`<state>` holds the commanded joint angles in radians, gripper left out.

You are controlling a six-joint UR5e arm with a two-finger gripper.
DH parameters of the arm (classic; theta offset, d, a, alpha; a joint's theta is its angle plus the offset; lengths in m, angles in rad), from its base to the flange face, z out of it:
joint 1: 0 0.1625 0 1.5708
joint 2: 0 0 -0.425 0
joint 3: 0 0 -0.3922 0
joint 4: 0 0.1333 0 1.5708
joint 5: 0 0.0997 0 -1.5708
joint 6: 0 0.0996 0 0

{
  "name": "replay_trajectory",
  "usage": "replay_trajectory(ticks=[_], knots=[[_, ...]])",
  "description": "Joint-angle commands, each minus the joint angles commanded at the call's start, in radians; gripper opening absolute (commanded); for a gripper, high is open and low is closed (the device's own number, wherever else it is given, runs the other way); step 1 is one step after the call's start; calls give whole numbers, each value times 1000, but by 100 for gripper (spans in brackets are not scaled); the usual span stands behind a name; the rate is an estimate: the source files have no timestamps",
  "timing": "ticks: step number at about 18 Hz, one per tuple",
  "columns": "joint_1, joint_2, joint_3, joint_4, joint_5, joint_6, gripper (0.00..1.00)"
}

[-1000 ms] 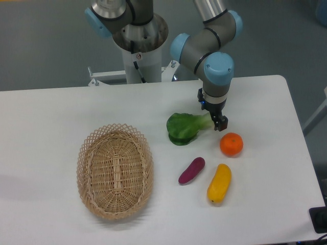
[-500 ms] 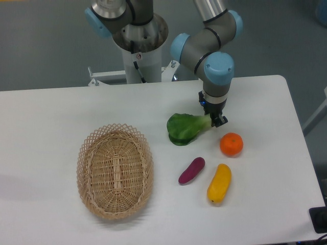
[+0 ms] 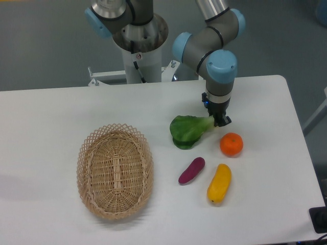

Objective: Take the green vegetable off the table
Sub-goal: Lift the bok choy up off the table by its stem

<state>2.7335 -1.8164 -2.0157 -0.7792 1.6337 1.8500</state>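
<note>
- The gripper (image 3: pixel 218 120) points down at the table (image 3: pixel 51 112), its dark fingers pinching the pale stem end of the green vegetable (image 3: pixel 190 130).
- The green vegetable's broad leaves spread out from that stem to the left of the gripper, tilted a little downward; whether the leaf edge touches the table cannot be told.
- An orange (image 3: pixel 231 144) sits on the table just below and to the right of the green vegetable's stem, near the gripper but apart from it.
- A purple eggplant piece (image 3: pixel 191 170) lies below the green vegetable's leaves, slanted, with clear space between the two.
- A yellow oblong piece (image 3: pixel 219 183) lies farther below the green vegetable, just right of the purple piece and under the orange.
- A woven wicker basket (image 3: pixel 115 170) rests well to the left of the green vegetable and lower in the view.
</note>
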Motion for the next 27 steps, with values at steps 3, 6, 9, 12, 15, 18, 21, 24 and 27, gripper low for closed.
replay_trajectory(ticks=[3, 6, 9, 12, 15, 18, 21, 24, 27], knots=[[12, 26, 26, -17, -50, -2, 34], [26, 46, 87, -119, -106, -2, 34], [25, 51, 167, -227, -126, -18, 34], [23, 51, 227, -239, -218, -119, 34], [14, 49, 288, -238, -299, -240, 34], [3, 34, 339, -232, -334, -348, 34], [-15, 12, 388, -230, -345, -397, 34], [-47, -26, 442, -227, -354, -492, 32], [-63, -50, 477, -226, -361, -534, 32]])
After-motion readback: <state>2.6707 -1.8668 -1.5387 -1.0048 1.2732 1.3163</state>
